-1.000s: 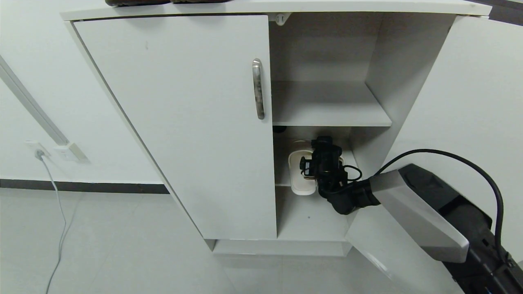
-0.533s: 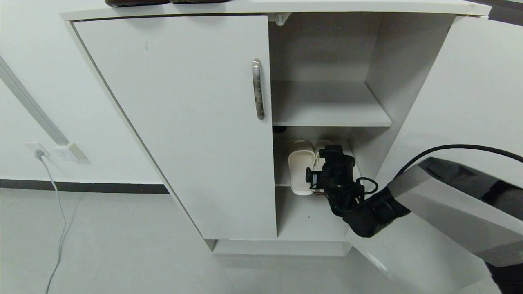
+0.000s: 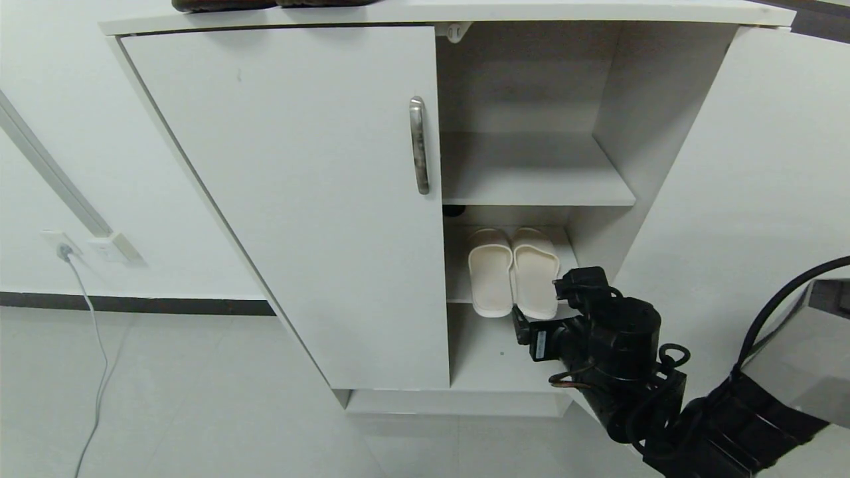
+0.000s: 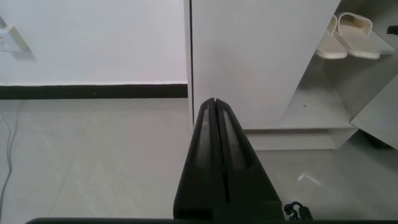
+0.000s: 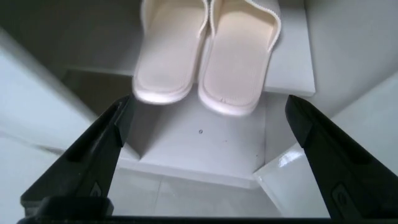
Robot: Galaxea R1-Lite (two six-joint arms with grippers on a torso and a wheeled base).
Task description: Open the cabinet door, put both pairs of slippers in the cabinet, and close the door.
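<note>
- Tiled floor (image 3: 199,411), white wall (image 3: 60,99) with black baseboard (image 3: 133,305); socket (image 3: 61,244) far left.
- Cabinet (image 3: 654,99): left door (image 3: 292,199) shut, right door (image 3: 750,166) swung open.
- Cream slippers (image 3: 512,272) side by side on lower shelf (image 3: 457,279), heels overhanging near edge.
- Right gripper (image 5: 208,112) spread, just near of the slippers, not touching.
- Left gripper (image 4: 214,106) fingers pressed together, over floor in front of the cabinet.

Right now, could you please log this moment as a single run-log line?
right door: open | white slippers: on middle shelf, near ends overhanging | right gripper: open, outside cabinet | left gripper: shut, above floor
</note>
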